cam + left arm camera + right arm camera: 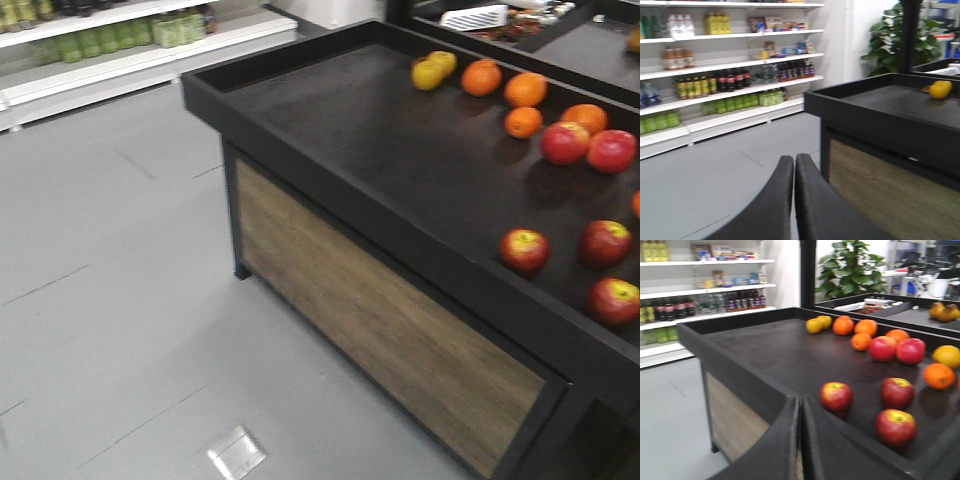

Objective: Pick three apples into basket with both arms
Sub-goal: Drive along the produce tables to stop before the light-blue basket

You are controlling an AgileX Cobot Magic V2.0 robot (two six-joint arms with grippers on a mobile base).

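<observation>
Front view: the apples (525, 250) sit clustered at the black display table's (380, 150) right end. Left wrist view: the left gripper (794, 161), fingers pressed together, faces the shelves (715, 65), no apples in sight. Right wrist view: the right gripper (800, 402), fingers together too, has them just ahead-right, so it looks the nearer arm.

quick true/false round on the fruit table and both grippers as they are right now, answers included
1. The three dark red apples lie on the black table. True.
2. The right gripper is clamped on an apple. False: it is shut on nothing, short of the apples.
3. The left gripper is shut and empty. True.
4. The oranges lie closer to the robot than the dark red apples. False: the oranges are farther back, beside the two pink-red apples.
5. Shelves of bottled drinks stand across the aisle from the table. True.
</observation>
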